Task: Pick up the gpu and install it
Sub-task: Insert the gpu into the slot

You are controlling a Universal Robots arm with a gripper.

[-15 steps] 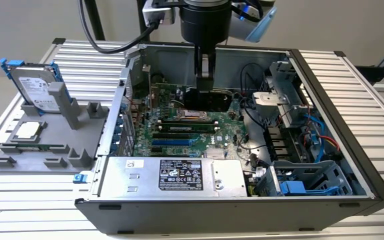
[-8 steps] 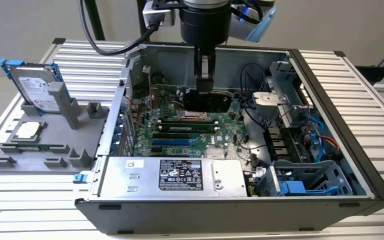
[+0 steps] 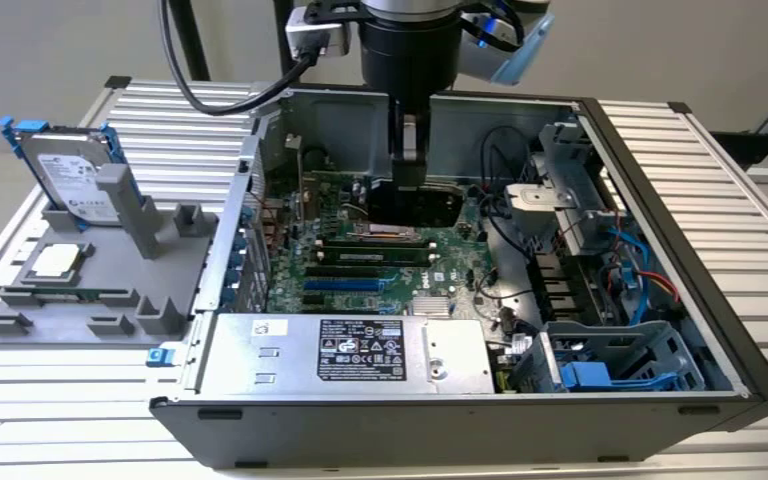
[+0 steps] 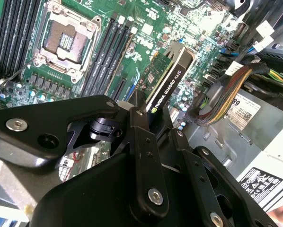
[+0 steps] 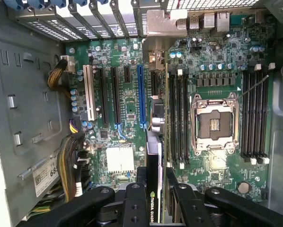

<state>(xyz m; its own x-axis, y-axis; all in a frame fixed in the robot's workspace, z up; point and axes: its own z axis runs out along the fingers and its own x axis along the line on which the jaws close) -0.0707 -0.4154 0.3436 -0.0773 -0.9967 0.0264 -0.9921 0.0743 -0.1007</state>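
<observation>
1. On the exterior view's left, a grey moulded fixture tray (image 3: 37, 325) holds a silver hard drive with blue rails (image 3: 71, 180), a square processor chip (image 3: 57, 262) and a long narrow green memory stick (image 3: 64, 295).
2. Centre: the black gripper (image 4: 153, 120), jaws clamped on the flat black-shrouded gpu (image 4: 167, 80), hangs it edge-down above the green motherboard (image 5: 127, 104) in the open grey computer case (image 3: 491, 410). Installation appears under way; seating calls for lining the card with the blue expansion slot (image 5: 141, 97).

Ribbed metal table (image 3: 744, 190) carries open computer case (image 3: 491, 415); grey fixture tray (image 3: 37, 300) beside it.
</observation>
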